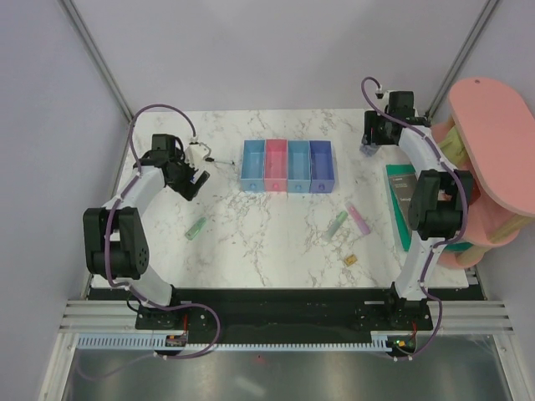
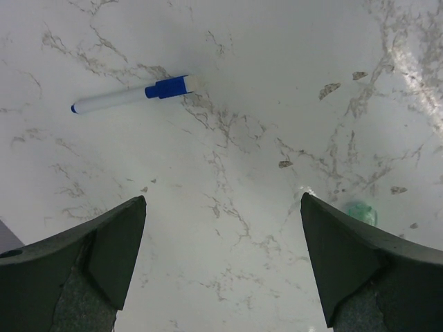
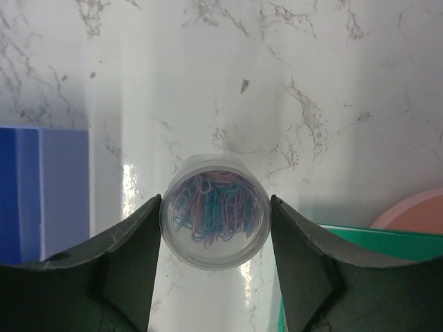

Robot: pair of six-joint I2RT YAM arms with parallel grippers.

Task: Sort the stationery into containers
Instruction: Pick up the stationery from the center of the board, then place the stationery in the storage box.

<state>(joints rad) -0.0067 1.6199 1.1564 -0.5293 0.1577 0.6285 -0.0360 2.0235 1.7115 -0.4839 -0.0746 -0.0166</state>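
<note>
My right gripper (image 3: 216,202) is shut on a small clear round piece (image 3: 214,228), a tub of coloured paper clips held up above the marble; both fingers touch its sides. It is at the back right (image 1: 374,140), right of the containers (image 1: 287,165), a row of four bins. The dark blue bin (image 3: 41,194) shows at the left in the right wrist view. My left gripper (image 2: 223,200) hangs open over bare marble at the back left (image 1: 196,180). A blue-tipped marker (image 2: 131,97) lies ahead of it.
A pale green bar (image 1: 196,227) lies left of centre; another pale green bar (image 1: 336,223), a pink bar (image 1: 359,219) and a tan nub (image 1: 350,261) lie right of centre. A dark green book (image 1: 405,205) and a pink shelf (image 1: 493,150) fill the right edge.
</note>
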